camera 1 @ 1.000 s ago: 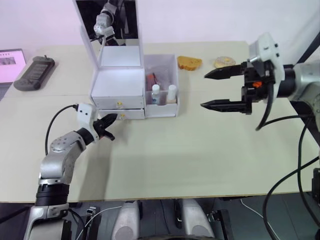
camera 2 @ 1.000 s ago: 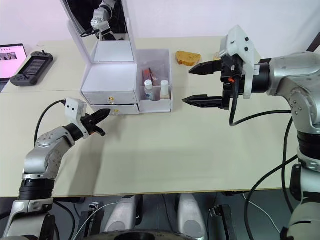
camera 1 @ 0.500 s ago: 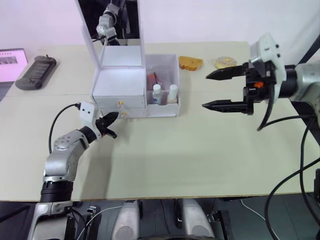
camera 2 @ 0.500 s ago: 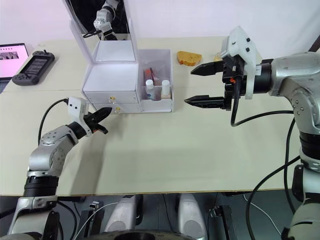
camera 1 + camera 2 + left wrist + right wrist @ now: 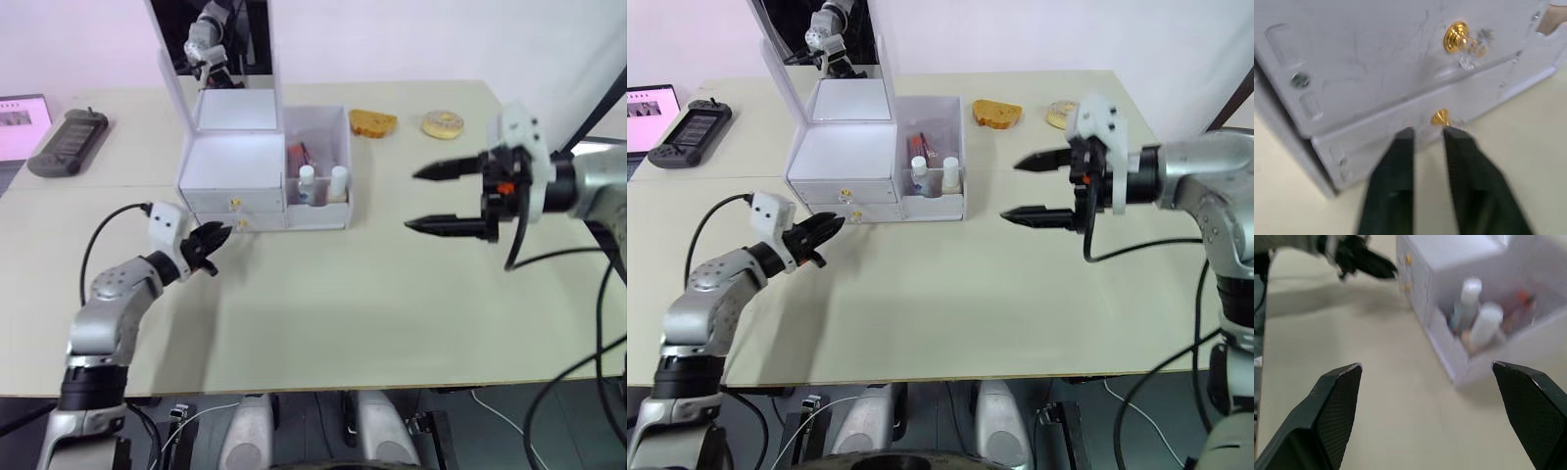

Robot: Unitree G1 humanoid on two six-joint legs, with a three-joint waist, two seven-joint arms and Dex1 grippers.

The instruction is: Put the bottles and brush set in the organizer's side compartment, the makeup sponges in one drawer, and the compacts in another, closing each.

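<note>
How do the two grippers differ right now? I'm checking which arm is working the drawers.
The left gripper sits low by the organizer, its fingers only slightly apart, pointing at the lower drawer's gold knob. The right gripper hovers above the table well clear of the organizer, fingers spread wide. Both are empty and have black fingers.

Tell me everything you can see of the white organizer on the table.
The organizer is a white plastic box with its mirrored lid standing open. Two stacked drawers with gold knobs face the robot; the lower drawer is shut. Its open side compartment holds two white-capped bottles. The left gripper hovers at the lower knob.
</note>
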